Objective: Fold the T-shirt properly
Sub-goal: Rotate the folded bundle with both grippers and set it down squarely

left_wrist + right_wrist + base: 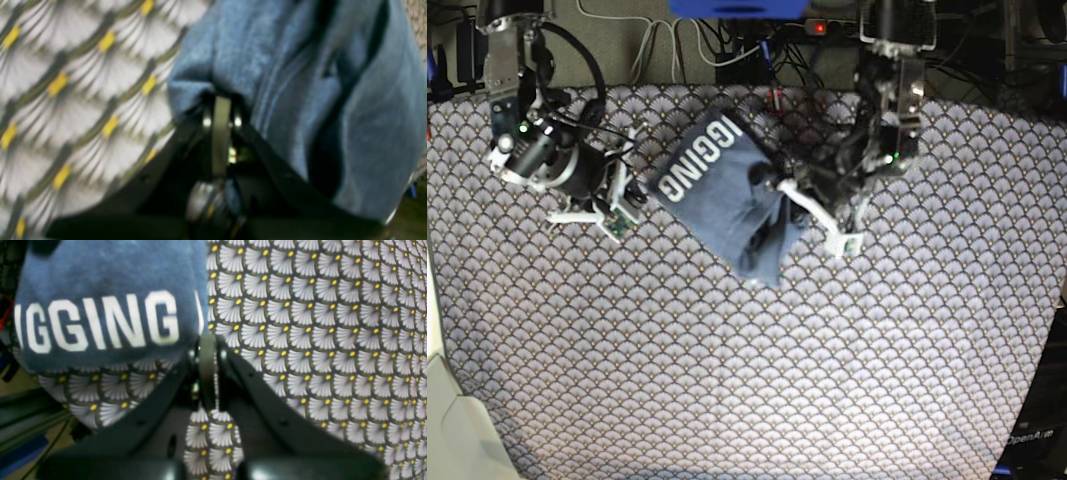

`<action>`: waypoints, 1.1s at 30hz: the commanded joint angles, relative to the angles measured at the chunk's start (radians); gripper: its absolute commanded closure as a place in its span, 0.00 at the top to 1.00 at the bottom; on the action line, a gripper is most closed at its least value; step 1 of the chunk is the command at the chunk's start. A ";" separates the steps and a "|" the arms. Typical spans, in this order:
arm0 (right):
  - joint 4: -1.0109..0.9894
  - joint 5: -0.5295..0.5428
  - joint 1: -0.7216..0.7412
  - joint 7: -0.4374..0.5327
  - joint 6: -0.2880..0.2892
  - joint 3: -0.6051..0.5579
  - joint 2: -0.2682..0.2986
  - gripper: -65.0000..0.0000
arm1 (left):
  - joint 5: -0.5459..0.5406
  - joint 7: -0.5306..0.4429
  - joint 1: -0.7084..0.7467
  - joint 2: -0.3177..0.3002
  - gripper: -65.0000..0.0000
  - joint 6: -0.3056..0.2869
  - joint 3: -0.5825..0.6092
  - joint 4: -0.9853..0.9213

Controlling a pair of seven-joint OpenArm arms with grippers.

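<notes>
The slate blue T-shirt (717, 190) is bunched and partly folded at the back middle of the table, with white lettering "GGING" facing up. My right gripper (640, 197) is shut on its lettered edge. The right wrist view shows the closed fingers (206, 338) at the shirt's (100, 273) corner, held a little above the cloth. My left gripper (772, 183) is shut on the opposite, plain side. The blurred left wrist view shows it (221, 100) pinching crumpled blue fabric (267, 50). The shirt's lower end droops toward the front.
The fan-patterned tablecloth (727, 380) covers the whole table. Cables and a power strip (727, 40) lie behind the back edge. A pale surface (452, 430) sits at the front left corner. The table's edge and a frame (26, 413) show beside my right gripper.
</notes>
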 commanded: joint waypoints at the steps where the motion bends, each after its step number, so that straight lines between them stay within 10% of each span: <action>1: 0.016 0.011 0.009 0.021 0.003 0.004 0.016 0.00 | 0.008 0.021 -0.024 0.013 0.00 0.004 0.004 -0.010; 16: -0.185 0.011 0.018 0.079 0.003 0.079 0.053 0.00 | 0.010 -0.081 -0.296 0.101 0.00 0.004 0.006 -0.353; 33: -0.186 0.011 -0.047 0.094 0.003 0.012 -0.080 0.00 | 0.002 -0.110 -0.354 0.116 0.00 0.000 0.058 -0.406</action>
